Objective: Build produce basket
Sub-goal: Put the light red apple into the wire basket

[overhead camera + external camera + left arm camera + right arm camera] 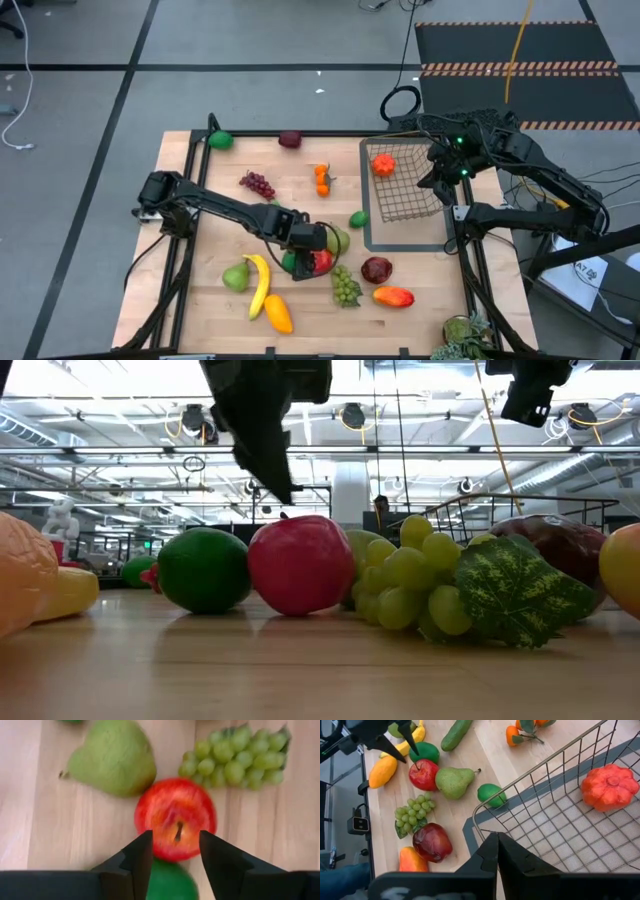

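- left gripper (175,851) part-open, holding nothing; shiny red toy apple (175,818) just beyond its tips; high view hides that gap
- right gripper (497,851) shut, empty, above dark wire-mesh basket (570,820); orange ribbed fruit (610,786) inside

A red apple (175,818) lay just below the left claw (175,857), a lime (170,882) and pear (114,757) touching it, green grapes (235,757) beside; the wire basket (405,185) stood under the right claw (497,850).
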Controlling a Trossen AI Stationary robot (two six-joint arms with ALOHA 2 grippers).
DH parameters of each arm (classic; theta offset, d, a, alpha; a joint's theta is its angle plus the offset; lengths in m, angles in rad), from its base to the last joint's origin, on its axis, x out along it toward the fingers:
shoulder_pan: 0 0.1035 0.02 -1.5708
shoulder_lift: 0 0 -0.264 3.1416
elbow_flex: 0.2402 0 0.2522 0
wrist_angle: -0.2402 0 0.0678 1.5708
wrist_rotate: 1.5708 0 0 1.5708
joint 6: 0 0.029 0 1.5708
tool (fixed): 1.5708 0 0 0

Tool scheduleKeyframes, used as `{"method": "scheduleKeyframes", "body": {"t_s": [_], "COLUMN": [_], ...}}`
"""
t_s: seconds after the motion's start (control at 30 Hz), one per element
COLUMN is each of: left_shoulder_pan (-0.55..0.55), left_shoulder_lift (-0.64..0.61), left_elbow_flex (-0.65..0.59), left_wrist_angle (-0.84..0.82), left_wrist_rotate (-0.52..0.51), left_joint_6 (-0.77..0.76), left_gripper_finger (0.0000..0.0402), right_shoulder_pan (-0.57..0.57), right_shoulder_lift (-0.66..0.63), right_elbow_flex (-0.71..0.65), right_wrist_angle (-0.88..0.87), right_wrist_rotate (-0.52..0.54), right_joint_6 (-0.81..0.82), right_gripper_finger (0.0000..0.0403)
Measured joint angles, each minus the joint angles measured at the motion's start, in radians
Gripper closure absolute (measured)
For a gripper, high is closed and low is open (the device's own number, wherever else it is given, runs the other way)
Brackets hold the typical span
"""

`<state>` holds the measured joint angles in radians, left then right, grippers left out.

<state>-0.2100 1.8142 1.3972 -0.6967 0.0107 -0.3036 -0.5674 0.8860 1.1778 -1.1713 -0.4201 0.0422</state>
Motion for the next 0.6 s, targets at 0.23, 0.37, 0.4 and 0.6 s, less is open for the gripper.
{"method": "scheduleKeyframes", "body": {"t_s": [0.23, 0.37, 0.4, 0.6], "left_shoulder_pan": [-0.002, -0.003, -0.004, -0.005], "left_shoulder_lift": [0.006, 0.006, 0.009, 0.030], "left_elbow_flex": [0.000, 0.000, 0.000, -0.005], "left_wrist_angle": [0.005, -0.007, -0.009, 0.011], "left_wrist_rotate": [0.016, 0.017, 0.018, 0.018], "left_joint_6": [0.029, 0.058, 0.064, 0.085], "left_gripper_finger": [0.0278, 0.0283, 0.0284, 0.0284], "right_shoulder_pan": [0.000, 0.000, 0.000, 0.000], "right_shoulder_lift": [0.000, 0.000, 0.000, 0.000], "right_elbow_flex": [0.000, 0.000, 0.000, 0.000], "right_wrist_angle": [0.000, 0.006, 0.009, 0.017], "right_wrist_rotate": [0.001, 0.003, 0.003, 0.003], "right_joint_6": [0.000, 0.001, 0.000, -0.001], "right_gripper_finger": [0.0403, 0.0403, 0.0403, 0.0403]}}
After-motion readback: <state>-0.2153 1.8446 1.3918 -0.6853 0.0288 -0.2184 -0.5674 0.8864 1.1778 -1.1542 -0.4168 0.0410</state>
